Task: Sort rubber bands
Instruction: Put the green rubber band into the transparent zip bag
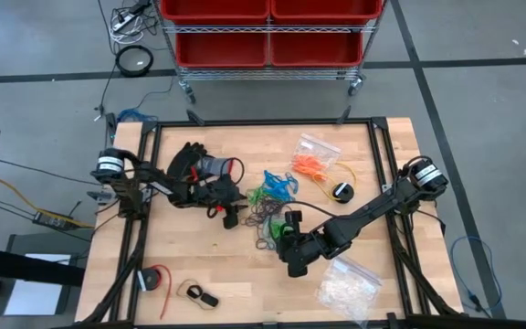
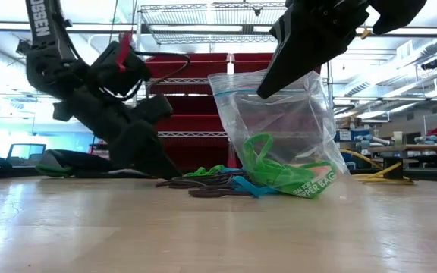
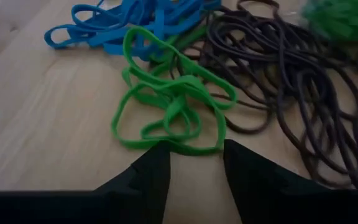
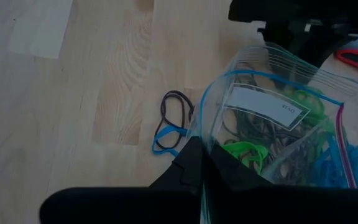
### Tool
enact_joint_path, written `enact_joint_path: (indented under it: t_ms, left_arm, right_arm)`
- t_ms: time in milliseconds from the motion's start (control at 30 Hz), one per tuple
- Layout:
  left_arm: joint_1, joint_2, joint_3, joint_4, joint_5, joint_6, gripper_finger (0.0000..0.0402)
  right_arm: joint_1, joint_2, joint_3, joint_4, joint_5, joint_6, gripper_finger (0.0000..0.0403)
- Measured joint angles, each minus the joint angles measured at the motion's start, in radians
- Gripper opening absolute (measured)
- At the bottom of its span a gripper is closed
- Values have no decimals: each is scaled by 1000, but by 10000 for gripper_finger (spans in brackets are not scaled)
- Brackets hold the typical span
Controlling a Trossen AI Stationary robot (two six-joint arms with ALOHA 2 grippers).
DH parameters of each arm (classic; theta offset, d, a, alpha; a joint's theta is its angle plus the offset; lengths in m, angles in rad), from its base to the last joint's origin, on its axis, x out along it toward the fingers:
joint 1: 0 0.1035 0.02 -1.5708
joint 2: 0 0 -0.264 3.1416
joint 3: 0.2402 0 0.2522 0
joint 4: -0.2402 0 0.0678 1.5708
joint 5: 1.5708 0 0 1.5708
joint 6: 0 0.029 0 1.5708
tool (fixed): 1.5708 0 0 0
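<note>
Nearest your low camera stands the clear zip-top plastic bag (image 2: pixel 279 129) with green bands already inside it, held upright off the pale wooden surface (image 1: pixel 245 265) so its mouth stays reachable.

Working from the left, your left gripper (image 3: pixel 194 155) sits low over the surface at the edge of the loose pile. Its fingers are spread, with nothing between them. They straddle the near edge of a tangle of thin bright-green rubber bands (image 3: pixel 169 109), which looks like the setup for a pinch on one green loop. Just beyond lie the flat blue rubber bands (image 3: pixel 114 28), and beside those the dark thin rubber bands (image 3: pixel 278 81). All are heaped together near the middle of the surface, so you need a clean single-colour pick.

To the right, your right gripper (image 4: pixel 199 163) is clenched on the rim of the bag, holding it open as the receiver. Beside the bag, a dark loop and a blue loop (image 4: pixel 169 124) lie loose on the wood. Farther right, orange bands (image 1: pixel 310 166) rest inside a second clear bag (image 1: pixel 318 146), apparently already separated.
</note>
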Motion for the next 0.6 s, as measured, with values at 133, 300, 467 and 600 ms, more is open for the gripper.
enact_joint_path:
  t_ms: [133,300,467,600]
  left_arm:
    - [9,27,50,-82,-7,-21,138]
    - [10,43,65,-94,-5,-21,24]
    - [12,-2,66,-157,31,1,6]
    - [-6,-99,60,-308,40,1,4]
  right_arm:
    - [0,0,0,0,0,0,0]
    - [0,0,0,1,0,8,0]
    - [1,0,0,0,0,16,0]
    - [3,0,0,-2,0,17,0]
